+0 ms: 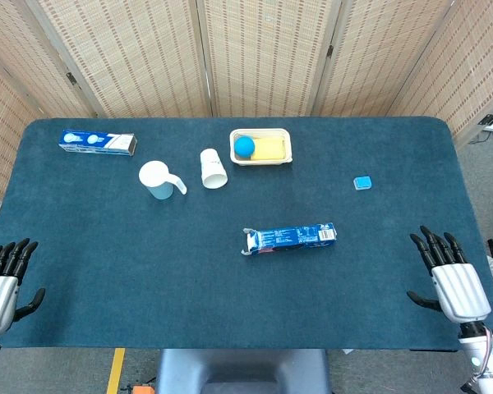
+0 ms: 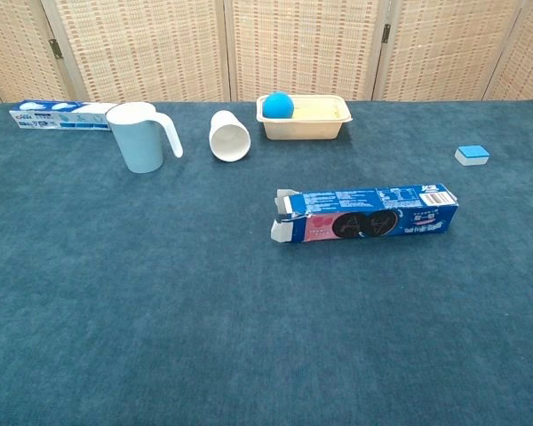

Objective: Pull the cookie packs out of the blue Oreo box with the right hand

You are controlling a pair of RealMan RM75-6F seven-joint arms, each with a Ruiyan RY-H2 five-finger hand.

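Oreo box point(image 1: 290, 239) lies flat mid-tabletop, flaps open at its left end so packs can slide out that way. Right hand point(image 1: 449, 276) at right front edge, fingers spread, holding nothing; left hand point(image 1: 2, 281) likewise at left front edge, out of the way

We see the box point(image 2: 364, 215) lying mid-desk point(image 2: 160, 311); behind it, mug point(image 2: 140, 136), cup point(image 2: 229, 135) and tray point(image 2: 306, 117) holding a ball point(image 2: 277, 105).

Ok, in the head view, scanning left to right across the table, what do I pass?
Left hand → toothpaste box → mug → paper cup → tray with the ball → Oreo box → small blue block → right hand.
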